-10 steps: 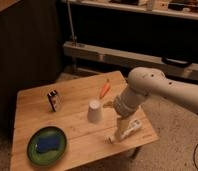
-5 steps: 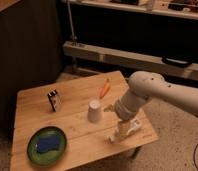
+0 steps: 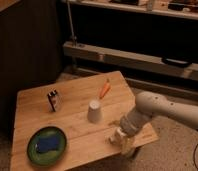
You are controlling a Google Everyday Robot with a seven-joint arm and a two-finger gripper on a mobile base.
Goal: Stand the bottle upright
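Note:
The bottle (image 3: pixel 128 145) is a pale slim shape lying on its side at the front right edge of the wooden table (image 3: pixel 72 125). It is partly hidden by my arm. My gripper (image 3: pixel 119 136) reaches in from the right and points down right at the bottle, low over the tabletop. Its jaws look open, and I see nothing lifted between them. The white wrist and forearm (image 3: pixel 157 111) cover the bottle's far end.
An upside-down white paper cup (image 3: pixel 94 111) stands just left of the gripper. An orange carrot (image 3: pixel 105 90) lies behind it. A small dark-and-white box (image 3: pixel 53 100) stands at the left. A green plate (image 3: pixel 46 145) holds a blue sponge at the front left. A metal rail (image 3: pixel 132 57) runs behind.
The arm has sunk a little lower and its wrist now covers more of the bottle. The cup, carrot, box and plate have not moved.

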